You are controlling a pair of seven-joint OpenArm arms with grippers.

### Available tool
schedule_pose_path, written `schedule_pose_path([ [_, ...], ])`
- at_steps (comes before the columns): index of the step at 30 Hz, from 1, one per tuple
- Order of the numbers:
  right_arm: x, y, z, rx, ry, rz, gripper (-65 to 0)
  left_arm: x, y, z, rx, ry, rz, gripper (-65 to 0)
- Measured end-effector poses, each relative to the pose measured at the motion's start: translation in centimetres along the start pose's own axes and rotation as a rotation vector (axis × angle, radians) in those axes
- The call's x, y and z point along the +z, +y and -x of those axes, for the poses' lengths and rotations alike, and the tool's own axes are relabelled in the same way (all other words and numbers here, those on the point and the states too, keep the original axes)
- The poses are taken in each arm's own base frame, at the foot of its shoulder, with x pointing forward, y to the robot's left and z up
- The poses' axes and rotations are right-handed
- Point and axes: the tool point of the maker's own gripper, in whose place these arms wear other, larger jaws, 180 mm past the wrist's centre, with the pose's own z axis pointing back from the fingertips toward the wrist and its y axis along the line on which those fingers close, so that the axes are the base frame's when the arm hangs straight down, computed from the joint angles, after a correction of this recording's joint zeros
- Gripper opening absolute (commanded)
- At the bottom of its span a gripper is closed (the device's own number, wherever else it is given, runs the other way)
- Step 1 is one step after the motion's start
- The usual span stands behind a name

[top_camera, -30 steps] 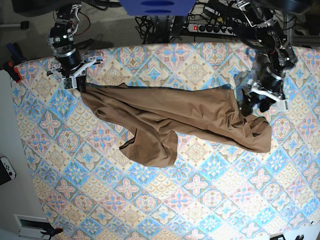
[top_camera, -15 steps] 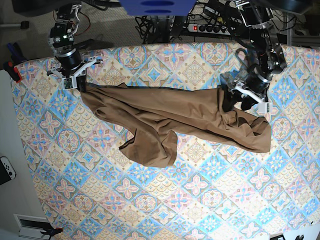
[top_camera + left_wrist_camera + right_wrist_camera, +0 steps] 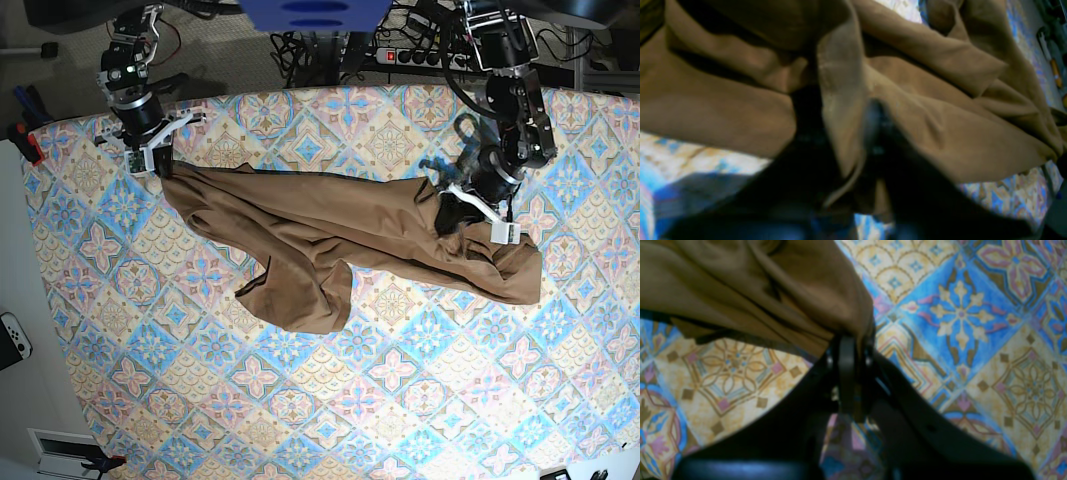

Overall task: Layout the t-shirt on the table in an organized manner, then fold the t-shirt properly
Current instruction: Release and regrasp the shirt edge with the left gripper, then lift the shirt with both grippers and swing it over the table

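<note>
Lying crumpled across the far half of the table (image 3: 330, 400), the t-shirt (image 3: 330, 235) is pinched at opposite ends by the right gripper (image 3: 850, 340) and left gripper (image 3: 843, 150).

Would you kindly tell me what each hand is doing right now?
Left hand: closed on a fold of the t-shirt.
Right hand: closed on the t-shirt's corner.
</note>
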Motion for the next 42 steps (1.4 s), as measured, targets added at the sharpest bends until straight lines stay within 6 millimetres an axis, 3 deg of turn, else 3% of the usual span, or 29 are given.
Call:
schedule_pose_path([
  [7,0.0,0.0,-0.1,0.000,-0.002,0.001,-65.0,0.0,-0.4,0.8,0.018,0.007,0.000,-65.0],
  [12,-0.1,0.0,-0.1,0.000,-0.002,0.000,-65.0,2.5,-1.9,0.6,-0.068,0.004,-0.002,-65.0],
  [15,-0.1,0.0,-0.1,-0.001,-0.003,0.000,-65.0,4.4,-2.7,1.9,-0.203,0.184,-0.008,-65.0],
  [17,-0.1,0.0,-0.1,-0.001,-0.003,0.001,-65.0,5.5,-2.2,2.0,-0.280,0.291,-0.051,-65.0],
  [21,-0.1,0.0,-0.1,0.000,-0.003,0.000,-65.0,8.2,-1.3,0.9,-0.333,0.334,-0.132,-65.0],
  [28,0.1,0.3,-1.4,0.011,-0.036,-0.006,-65.0,13.3,1.2,2.1,-0.449,0.524,-0.252,-65.0],
  [36,0.6,0.3,-0.5,-0.070,-0.029,0.029,-65.0,18.8,3.3,7.0,-0.461,0.778,-0.288,-65.0],
  [42,0.4,0.3,-0.8,-0.071,-0.037,0.030,-65.0,19.0,3.1,7.5,-0.468,0.799,-0.273,-65.0],
])
